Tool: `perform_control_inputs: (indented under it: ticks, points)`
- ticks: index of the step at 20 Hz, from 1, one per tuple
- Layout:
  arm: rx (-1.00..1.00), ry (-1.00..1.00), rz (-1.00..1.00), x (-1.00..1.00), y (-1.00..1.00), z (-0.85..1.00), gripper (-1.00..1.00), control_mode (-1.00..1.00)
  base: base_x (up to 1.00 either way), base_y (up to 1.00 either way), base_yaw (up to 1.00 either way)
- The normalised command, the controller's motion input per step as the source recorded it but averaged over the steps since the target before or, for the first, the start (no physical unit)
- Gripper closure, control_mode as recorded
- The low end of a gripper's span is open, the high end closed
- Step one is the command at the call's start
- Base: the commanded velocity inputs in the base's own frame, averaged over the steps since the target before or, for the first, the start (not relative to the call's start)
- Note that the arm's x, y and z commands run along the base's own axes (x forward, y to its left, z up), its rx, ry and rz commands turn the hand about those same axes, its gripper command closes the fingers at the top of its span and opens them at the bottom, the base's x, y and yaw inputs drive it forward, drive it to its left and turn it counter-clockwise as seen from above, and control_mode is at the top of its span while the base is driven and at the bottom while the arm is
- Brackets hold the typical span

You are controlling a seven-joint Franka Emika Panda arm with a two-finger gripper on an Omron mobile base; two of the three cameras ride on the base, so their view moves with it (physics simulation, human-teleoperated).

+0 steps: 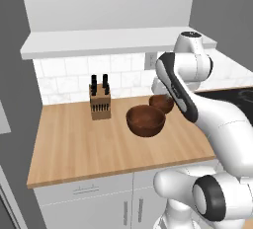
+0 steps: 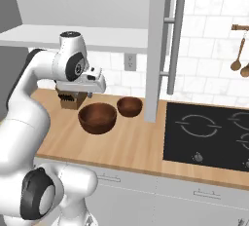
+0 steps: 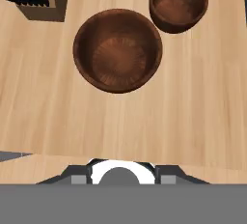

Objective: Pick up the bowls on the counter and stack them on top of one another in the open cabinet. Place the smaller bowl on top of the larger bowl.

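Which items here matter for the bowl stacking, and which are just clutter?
Job:
larger bowl
smaller bowl
counter
open cabinet

Just lying about:
knife block
stovetop
hanging wooden spoons
wall outlet

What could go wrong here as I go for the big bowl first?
The smaller bowl sits close beside the larger bowl, perhaps touching, so a descent on that side could knock it. The knife block stands near the other side and could be clipped. The larger bowl's rim is thick and curved, so a grip there might slip.
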Motion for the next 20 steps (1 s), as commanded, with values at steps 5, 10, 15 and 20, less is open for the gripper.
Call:
perform_control_inputs:
  ticks: [5,10,15,20]
  points:
    - [0.15,-0.05,-0.07,-0.1,-0.66,-0.46,-1.0,-1.0,0.0,0.0,0.0]
    - [0.21,-0.01,-0.21,0.03,-1.0,-0.46,-1.0,-1.0,0.0,0.0,0.0]
    - [0.11,-0.04,0.02,0.47,-0.5,-0.22,-1.0,-1.0,0.0,0.0,0.0]
    - [0.05,0.03,0.01,0.67,-0.07,-0.13,-1.0,-1.0,0.0,0.0,0.0]
